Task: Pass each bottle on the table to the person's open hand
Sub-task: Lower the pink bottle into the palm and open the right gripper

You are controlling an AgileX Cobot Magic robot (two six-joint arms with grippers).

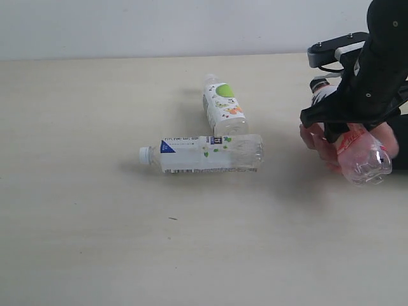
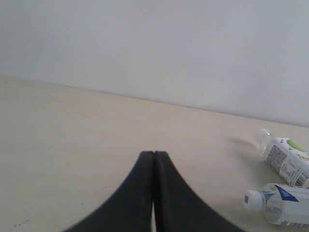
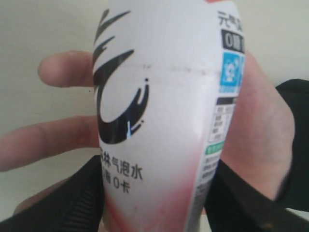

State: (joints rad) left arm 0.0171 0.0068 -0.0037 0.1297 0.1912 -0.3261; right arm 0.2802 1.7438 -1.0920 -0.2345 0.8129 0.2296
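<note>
- Pale beige table (image 1: 95,191) with faint wood grain and a plain white wall (image 1: 159,25) behind it, nothing fancy
- pink-labelled bottle (image 1: 360,156) is at the right edge of the exterior view, up off the table and tilted, long axis running diagonally with the clear ribbed base pointing near-right; the cap end pokes out up-left past the gripper
- right gripper (image 3: 157,166) is clamped on it, one black finger on each side of the body
- the label is smooth white plastic with a black swirl, fading to pink lower down
- person's hand (image 3: 260,130) sits right behind the bottle, palm open and fingers spread, dark sleeve (image 1: 400,150) at the wrist; can't tell if the fingers have a grip on it
- blue-labelled bottle (image 1: 204,153) lies on its side mid-table, long axis across the exterior view, white cap pointing left
- green-labelled bottle (image 1: 223,105) also lies down, cap toward the wall, base right up against the blue one's side; can't say for sure they touch
- both are clear plastic with white caps
- left gripper (image 2: 153,159) hangs above bare table well away from the bottles, its black jaws pressed together with nothing between them
</note>
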